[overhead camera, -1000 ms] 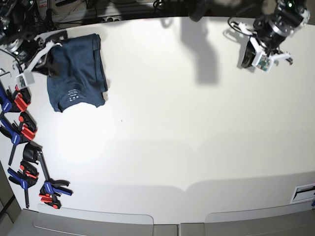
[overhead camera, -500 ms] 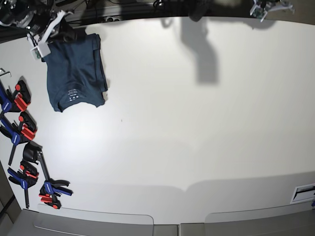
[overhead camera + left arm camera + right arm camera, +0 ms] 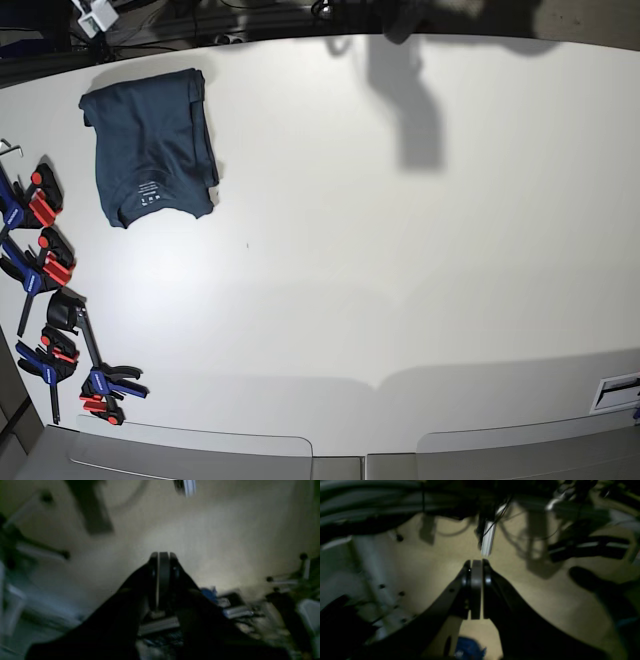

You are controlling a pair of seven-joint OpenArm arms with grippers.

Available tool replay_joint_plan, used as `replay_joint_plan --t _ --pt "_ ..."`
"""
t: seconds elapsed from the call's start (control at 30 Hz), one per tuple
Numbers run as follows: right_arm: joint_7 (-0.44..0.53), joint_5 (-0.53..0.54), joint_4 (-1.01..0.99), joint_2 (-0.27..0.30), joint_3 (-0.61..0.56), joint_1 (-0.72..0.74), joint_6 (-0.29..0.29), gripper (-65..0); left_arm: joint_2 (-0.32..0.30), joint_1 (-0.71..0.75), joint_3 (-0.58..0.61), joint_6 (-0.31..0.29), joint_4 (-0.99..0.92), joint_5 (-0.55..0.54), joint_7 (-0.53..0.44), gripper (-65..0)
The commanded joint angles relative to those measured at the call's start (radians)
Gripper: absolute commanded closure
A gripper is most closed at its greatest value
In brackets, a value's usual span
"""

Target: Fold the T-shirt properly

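Note:
The dark navy-teal T-shirt lies folded into a compact rectangle at the far left of the white table, its small white neck label facing up near the front edge of the fold. No gripper touches it. My left gripper is shut and empty in the left wrist view, raised off the table and pointing at a blurred floor. My right gripper is shut and empty in the right wrist view, also pointing away from the table. In the base view only a white tip of the right arm shows at the top left.
Several red, blue and black spring clamps lie along the table's left edge. A small white label plate sits at the front right edge. Cables and dark equipment line the back edge. Arm shadows fall on the upper middle of the table.
Both arms have pulled back and up off the table. The right arm left the shirt's top left corner; the left arm has gone out of the base view. The shirt has stayed put.

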Motion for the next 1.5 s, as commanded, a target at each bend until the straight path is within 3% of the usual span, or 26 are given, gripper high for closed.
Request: replay_joint_plan --t 0.0,0.07,0.13,0.27,0.4,0.5,0.67,0.8,0.93,1.03,1.2,1.37,1.47 --pt "0.000 0.006 -0.015 0.009 -0.027 -0.016 0.004 0.0 -0.002 0.009 -0.002 -0.003 -0.052 -0.028 -0.010 0.0" --pt "0.000 -0.061 -0.075 0.016 -0.122 -0.015 0.004 0.0 -0.002 -0.040 0.002 -0.021 -0.194 -0.068 -0.056 0.0" --pt "0.009 -0.159 -0.161 0.042 -0.243 -0.008 0.004 0.0 -0.002 -0.108 0.012 -0.095 -0.342 -0.094 -0.101 0.0" --pt "0.289 -0.403 -0.412 0.111 -0.517 0.113 0.003 0.0 -0.002 -0.282 0.049 -0.248 -0.641 -0.129 -0.201 0.0" --pt "0.439 -0.602 -0.736 0.112 -0.760 0.352 -0.014 0.0 -0.001 -0.463 0.121 -0.312 -0.902 -0.125 -0.407 0.0" --pt "0.562 -0.692 -0.986 0.105 -0.945 0.527 -0.058 0.0 0.008 -0.577 0.172 -0.311 -1.056 -0.088 -0.566 0.0" --pt "0.679 -0.779 -1.307 0.062 -1.222 0.768 -0.182 0.0 0.058 -0.709 0.180 -0.308 -1.228 0.114 -0.651 0.0" --pt "0.813 -0.801 -1.459 -0.015 -1.345 0.899 -0.319 0.0 0.103 -0.774 0.180 -0.211 -1.295 0.218 -0.745 0.0" --pt "0.881 -0.801 -1.540 -0.101 -1.400 0.967 -0.432 0.0 0.143 -0.814 0.180 -0.094 -1.321 0.278 -0.752 0.0" --pt "0.960 -0.800 -1.577 -0.151 -1.402 0.985 -0.508 0.0 0.167 -0.823 0.180 -0.042 -1.323 0.284 -0.772 0.0" --pt "1.026 -0.712 -1.585 -0.187 -1.402 0.987 -0.631 0.0 0.188 -0.823 0.180 -0.031 -1.323 0.285 -0.823 0.0" --pt "1.115 -0.608 -1.585 -0.195 -1.400 0.987 -0.821 0.0 0.187 -0.828 0.180 -0.027 -1.323 0.284 -0.846 0.0" --pt "1.139 -0.576 -1.585 -0.195 -1.400 0.987 -0.878 0.0 0.187 -0.829 0.179 -0.025 -1.323 0.284 -0.879 0.0"
